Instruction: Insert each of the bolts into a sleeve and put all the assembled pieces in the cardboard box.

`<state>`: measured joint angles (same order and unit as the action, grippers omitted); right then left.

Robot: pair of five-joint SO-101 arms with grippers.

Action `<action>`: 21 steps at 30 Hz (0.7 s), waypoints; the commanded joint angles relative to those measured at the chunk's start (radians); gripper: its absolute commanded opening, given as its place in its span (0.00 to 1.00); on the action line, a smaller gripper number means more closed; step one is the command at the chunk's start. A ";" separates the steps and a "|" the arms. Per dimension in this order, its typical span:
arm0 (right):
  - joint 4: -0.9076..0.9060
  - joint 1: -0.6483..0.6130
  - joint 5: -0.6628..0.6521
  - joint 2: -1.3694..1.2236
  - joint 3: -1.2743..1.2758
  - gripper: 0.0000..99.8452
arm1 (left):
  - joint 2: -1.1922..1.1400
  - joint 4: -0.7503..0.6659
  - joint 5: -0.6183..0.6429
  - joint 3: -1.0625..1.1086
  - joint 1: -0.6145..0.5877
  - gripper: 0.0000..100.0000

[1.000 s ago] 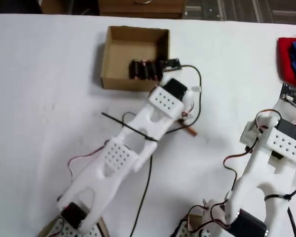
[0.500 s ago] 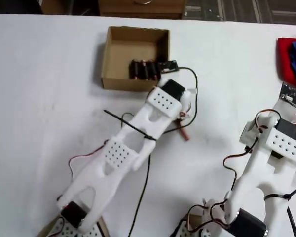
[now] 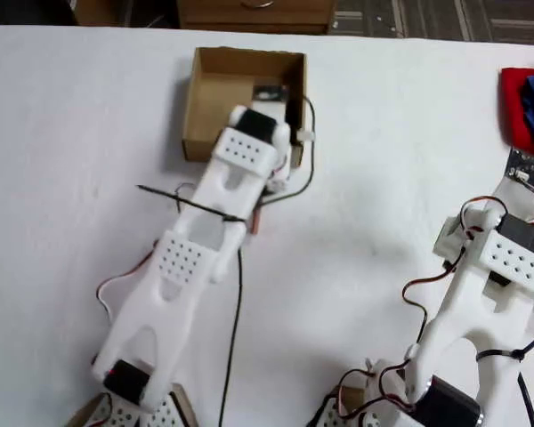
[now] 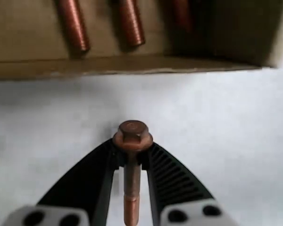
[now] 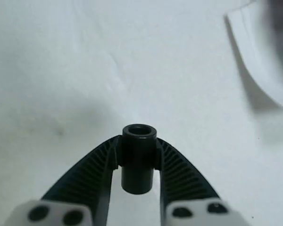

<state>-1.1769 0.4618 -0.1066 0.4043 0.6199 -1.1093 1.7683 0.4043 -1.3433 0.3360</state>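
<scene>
Status at that frame:

- Your left gripper (image 4: 132,149) had its fingers (image 4: 172,179) clamped on a bare copper bolt (image 4: 132,137). The hex head sat just past the fingertips and the shank ran back between them.
- The near wall of the cardboard box (image 4: 132,66) was just beyond the fingertips. The bolt was over the table (image 4: 226,117), outside the box and not touching the wall as far as I could tell.
- Further beyond the fingers, inside the box, three copper threaded shanks (image 4: 75,28) lay side by side, the third in shadow. Their head ends were cut off, so I couldn't confirm sleeves on them. My call is that those were three finished pieces already boxed.
- Your right gripper (image 5: 138,149) had its fingers closed on a black sleeve (image 5: 138,162), held between the fingertips with the bore open and empty.
- From the high view, the right arm (image 3: 507,258) sat well apart from the left arm (image 3: 196,258) and from the box (image 3: 249,53).

Progress, as I judged it: one bolt and one sleeve were in hand but not mated.

Left to do:
- Bring the two grippers together.
- Seat the bolt in the bore.
- Put the assembled piece in the box.

Flag: the unsleeved bolt was right at the box wall, far from its sleeve. If you had released it there, a bare bolt would have dropped on the table, outside the box.
</scene>
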 commanded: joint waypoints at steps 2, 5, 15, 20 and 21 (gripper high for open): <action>0.008 -0.104 0.009 0.054 -0.003 0.02 | 0.276 0.018 -0.012 -0.004 0.015 0.03; 0.018 -0.130 0.009 0.056 0.008 0.02 | 0.402 0.020 -0.012 0.015 0.011 0.03; 0.341 -0.317 0.011 0.492 0.442 0.02 | 0.911 -0.011 -0.015 0.684 0.021 0.03; 0.453 -0.518 0.037 0.723 0.582 0.02 | 1.206 -0.255 -0.015 1.030 0.020 0.02; 0.475 -0.555 0.061 0.751 0.605 0.02 | 1.269 -0.321 -0.015 1.112 0.023 0.02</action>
<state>-0.7656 0.0153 -0.0882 1.0395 1.1891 -0.0644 1.6134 0.3966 -0.4135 0.3422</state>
